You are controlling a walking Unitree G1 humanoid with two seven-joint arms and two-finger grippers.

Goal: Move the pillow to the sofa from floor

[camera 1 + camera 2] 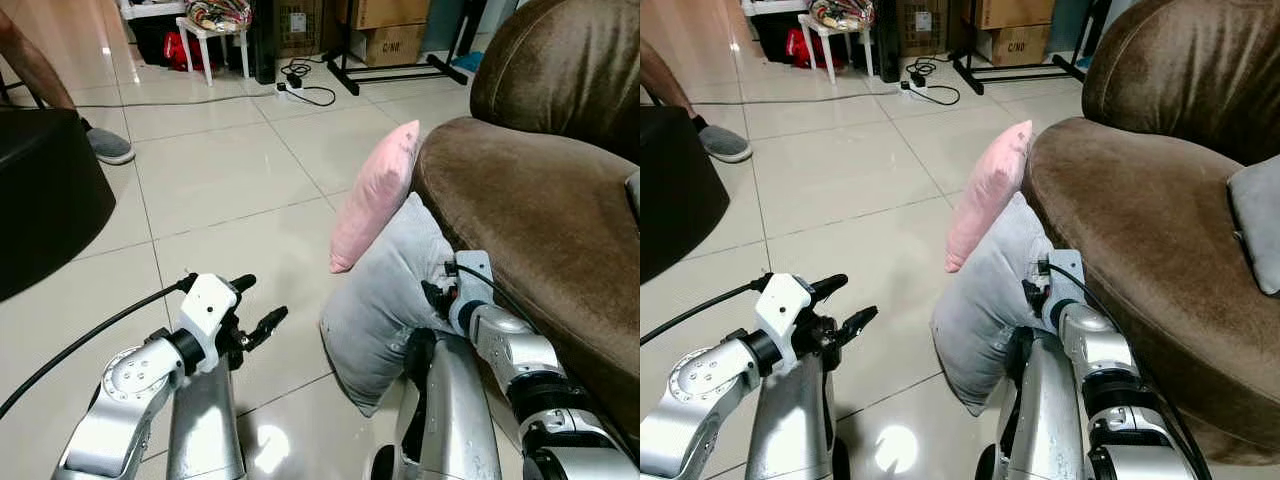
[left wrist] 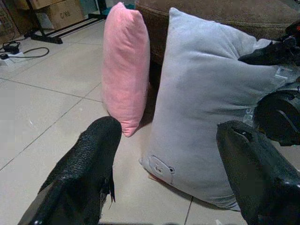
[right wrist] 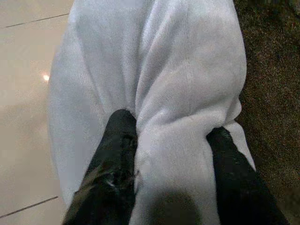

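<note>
Your right gripper (image 3: 171, 140) has its two black fingers pinched into a fold of the soft grey fleece pillow (image 1: 385, 290); the fabric bulges between them in the wrist view, so the grip looks taken on a gathered ridge, not around the whole cushion. That pillow stands on end on the glossy tiled floor (image 1: 220, 190), leaning against the front of the brown velvet sofa (image 1: 540, 210) on the right, which is why it stays upright. The smaller pink plush pillow (image 1: 375, 195) leans behind it, on the far side, propped the same way against the sofa's edge.

Your left gripper (image 1: 255, 310) hovers near and to the left of the grey pillow, fingers spread wide and holding nothing, aimed at its broad face, seemingly placed to support the other side.

Count: two pillows on the floor, one grey, one pink; a third grey cushion (image 1: 1255, 225) lies on the sofa seat at far right. One sofa. Two grippers. One person's leg and grey shoe (image 1: 108, 145) at far left.
</note>
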